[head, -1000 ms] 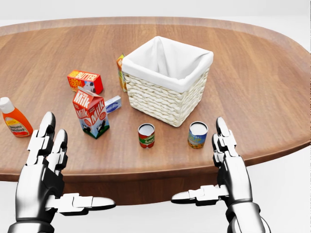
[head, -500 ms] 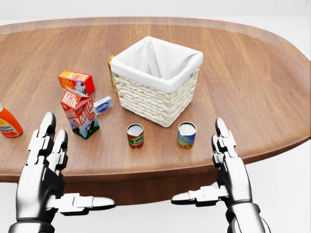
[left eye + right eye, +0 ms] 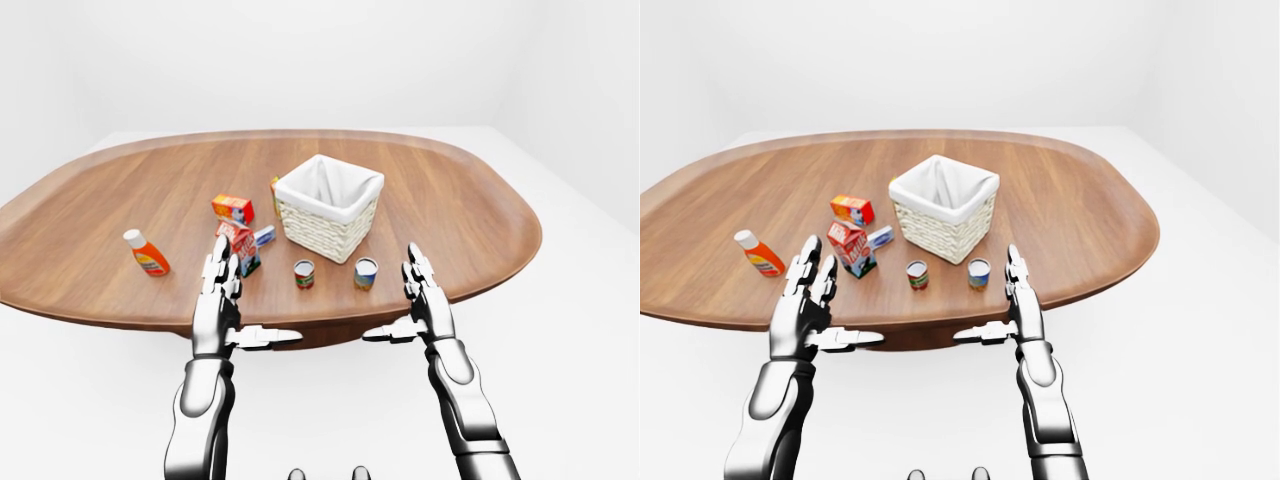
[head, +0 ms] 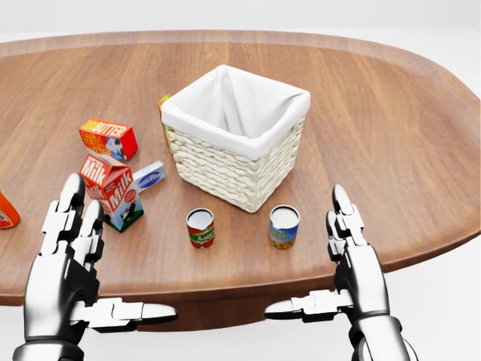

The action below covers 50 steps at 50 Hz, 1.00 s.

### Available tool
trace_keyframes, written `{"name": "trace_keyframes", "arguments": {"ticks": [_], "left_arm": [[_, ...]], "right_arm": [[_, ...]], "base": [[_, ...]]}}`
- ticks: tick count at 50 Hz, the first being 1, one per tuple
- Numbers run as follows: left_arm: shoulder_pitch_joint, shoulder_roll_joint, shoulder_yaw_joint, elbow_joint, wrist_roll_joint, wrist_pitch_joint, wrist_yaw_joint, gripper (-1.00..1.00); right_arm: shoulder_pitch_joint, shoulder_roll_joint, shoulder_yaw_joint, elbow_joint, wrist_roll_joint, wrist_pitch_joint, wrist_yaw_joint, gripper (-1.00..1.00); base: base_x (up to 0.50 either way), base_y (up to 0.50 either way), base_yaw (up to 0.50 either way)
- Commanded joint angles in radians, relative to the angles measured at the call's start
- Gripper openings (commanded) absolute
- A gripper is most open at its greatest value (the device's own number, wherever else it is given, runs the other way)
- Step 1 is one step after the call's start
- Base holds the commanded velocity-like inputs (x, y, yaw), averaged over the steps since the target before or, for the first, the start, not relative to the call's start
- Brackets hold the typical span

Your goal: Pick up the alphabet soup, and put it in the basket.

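Approach step: both hands, left hand point(image 4: 71, 259) and right hand point(image 4: 353, 259), hover with fingers spread, empty. Next, reach the red-labelled can point(image 4: 200, 228), probably the alphabet soup, beside the basket point(image 4: 225, 162).

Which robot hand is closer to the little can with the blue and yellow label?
The right hand is closer. The blue and yellow can stands just to its left in the head view; the left hand is much farther away, past the red can.

Chrome-silver segmented arms w/ black joints; left hand point(image 4: 71, 263), right hand point(image 4: 349, 256) three-fingered.
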Motion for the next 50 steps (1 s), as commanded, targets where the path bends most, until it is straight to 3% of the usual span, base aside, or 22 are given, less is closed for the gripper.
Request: {"name": "trace_keyframes", "arguments": {"ticks": [1,19,31,32,33,43,50], "left_arm": [[-0.001,-0.002,0.007,-0.013,-0.003,0.0,0.01,1.0],[-0.016,-0.006,0.081,-0.131,-0.09,0.0,0.08,1.0],[-0.016,-0.005,0.081,-0.133,-0.092,0.0,0.081,1.0],[-0.008,-0.007,0.104,-0.187,-0.106,0.0,0.102,1.0],[-0.094,0.029,0.185,-0.176,-0.172,0.0,0.126,1.0],[-0.155,0.061,0.227,-0.121,-0.202,0.0,0.159,1.0],[-0.243,0.137,0.31,-0.055,-0.286,0.0,0.218,1.0]], "right_arm": [[-0.002,0.0,0.0,0.005,0.002,-0.001,0.002,1.0],[0.006,0.002,0.0,-0.008,0.007,0.003,-0.002,1.0],[0.006,0.002,0.0,-0.008,0.007,0.003,-0.002,1.0],[0.002,0.0,-0.004,0.011,0.011,-0.012,0.0,1.0],[0.0,0.0,-0.003,0.011,0.009,-0.008,0.0,1.0],[-0.005,0.0,0.0,0.017,0.006,-0.004,0.003,1.0],[-0.009,0.001,0.003,0.017,0.005,0.006,0.004,1.0]], "base": [[0.16,-0.05,0.0],[0.16,-0.05,0.0],[0.16,-0.05,0.0],[0.16,-0.05,0.0],[0.16,-0.05,0.0],[0.15,-0.06,0.0],[0.16,-0.02,0.0]]}}
